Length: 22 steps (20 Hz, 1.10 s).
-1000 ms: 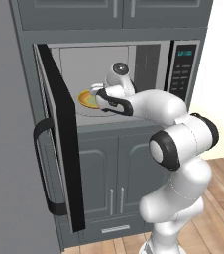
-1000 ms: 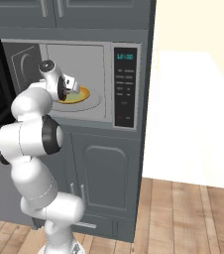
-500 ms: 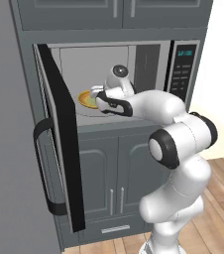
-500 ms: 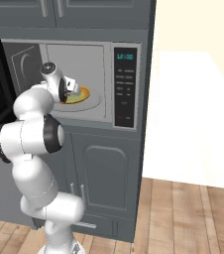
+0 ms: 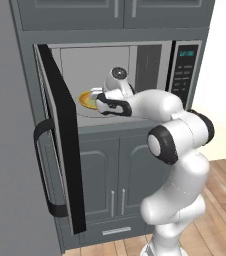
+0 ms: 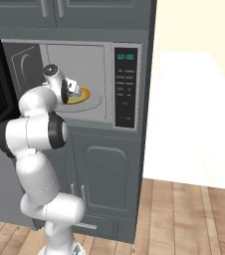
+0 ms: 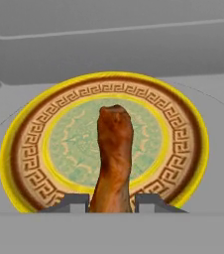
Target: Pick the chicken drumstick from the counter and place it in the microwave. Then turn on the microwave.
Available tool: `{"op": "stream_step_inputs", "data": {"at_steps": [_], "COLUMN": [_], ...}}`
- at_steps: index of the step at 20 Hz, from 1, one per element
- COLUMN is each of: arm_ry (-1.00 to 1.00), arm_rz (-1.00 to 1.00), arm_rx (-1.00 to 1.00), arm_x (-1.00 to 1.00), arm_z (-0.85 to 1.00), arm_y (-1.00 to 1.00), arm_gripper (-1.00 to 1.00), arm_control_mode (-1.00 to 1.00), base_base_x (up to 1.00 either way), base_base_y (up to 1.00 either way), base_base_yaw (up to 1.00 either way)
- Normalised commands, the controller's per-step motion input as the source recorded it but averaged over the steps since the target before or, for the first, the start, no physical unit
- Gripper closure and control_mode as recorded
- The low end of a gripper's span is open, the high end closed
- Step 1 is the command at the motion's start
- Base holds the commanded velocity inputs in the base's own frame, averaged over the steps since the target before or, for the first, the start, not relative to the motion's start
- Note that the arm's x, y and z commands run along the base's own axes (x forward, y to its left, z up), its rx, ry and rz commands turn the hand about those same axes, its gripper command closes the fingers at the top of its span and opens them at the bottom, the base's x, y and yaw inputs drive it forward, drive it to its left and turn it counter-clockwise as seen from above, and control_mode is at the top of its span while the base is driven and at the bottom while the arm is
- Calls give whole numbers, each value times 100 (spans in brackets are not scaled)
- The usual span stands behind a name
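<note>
Hand view looks straight down the gripper (image 7: pixel 112 202) at the chicken drumstick (image 7: pixel 114 156), a brown-reddish piece of meat standing up between the two dark fingertips (image 7: pixel 73 202), which pinch its lower end from either side. Behind the meat lies a yellow plate (image 7: pixel 191 144) with a brown key-pattern band and a pale green middle, resting on the grey floor of the microwave (image 7: pixel 109 34); from this angle I cannot tell whether the drumstick touches the plate or hangs just above it. From the left base view, the white arm rises from the lower right, bends at a dark elbow joint and reaches leftward into the open cavity of the microwave (image 5: pixel 150 57), with the gripper (image 5: pixel 96 97) at the edge of the yellow plate (image 5: pixel 86 100). The black window door (image 5: pixel 60 135) stands swung wide to the left, its dark curved handle (image 5: pixel 42 170) facing out. To the right of the cavity sits the black keypad (image 5: pixel 184 75) with a teal display at its top. In the right base view, the gripper (image 6: pixel 79 91) is again inside the microwave (image 6: pixel 92 64), over the plate (image 6: pixel 82 97), and the keypad (image 6: pixel 125 84) runs down the right side of the opening. Grey cabinet doors (image 6: pixel 102 174) fill the front below, and a wooden floor (image 6: pixel 184 214) spreads out to the right.
</note>
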Motion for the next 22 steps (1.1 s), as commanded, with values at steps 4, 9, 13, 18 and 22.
{"op": "stream_step_inputs", "data": {"at_steps": [4,9,13,18,22], "arm_ry": [0,0,0,0,0], "arm_rz": [0,0,0,0,0], "arm_rx": [0,0,0,0,0], "arm_x": [26,24,26,21,12], "arm_z": [0,0,-4,-18,-15], "arm_y": [13,12,5,0,0], "arm_gripper": [100,100,100,100,100], "arm_control_mode": [-100,-100,-100,-100,-100], "base_base_x": [0,0,0,0,0], "base_base_y": [0,0,0,0,0], "base_base_yaw": [0,0,0,0,0]}}
